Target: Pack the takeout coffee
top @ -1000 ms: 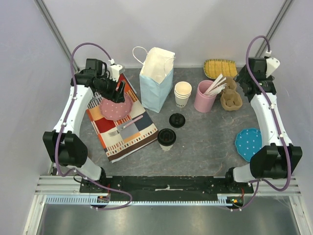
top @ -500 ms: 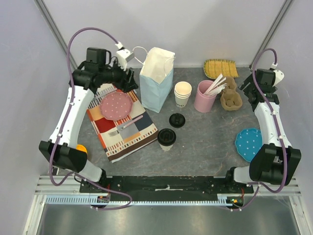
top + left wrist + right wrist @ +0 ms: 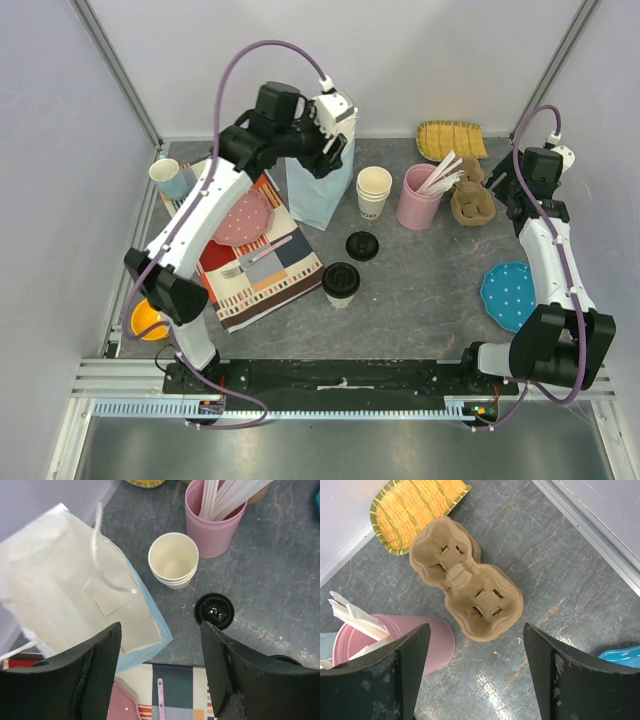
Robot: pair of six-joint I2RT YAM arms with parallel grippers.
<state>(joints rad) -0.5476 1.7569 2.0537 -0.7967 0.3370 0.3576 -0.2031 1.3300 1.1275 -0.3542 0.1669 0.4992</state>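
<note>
Looking like barely started: takeout coffee (image 3: 341, 282) sits lidded on the desk (image 3: 420, 280) near the placemat, well outside the blue bag (image 3: 318, 190), while left claw (image 3: 160, 680) over the bag and right claw (image 3: 475, 680) both hang spread wide, holding nothing.

Your overhead view is evenly and softly lit, with only faint shadows beneath the arms. A pale glare streaks the grey tabletop (image 3: 490, 690) in the right wrist view. In both wrist views your near fingers (image 3: 95, 675) sit dark and slightly soft, while the objects below stay sharp.
</note>
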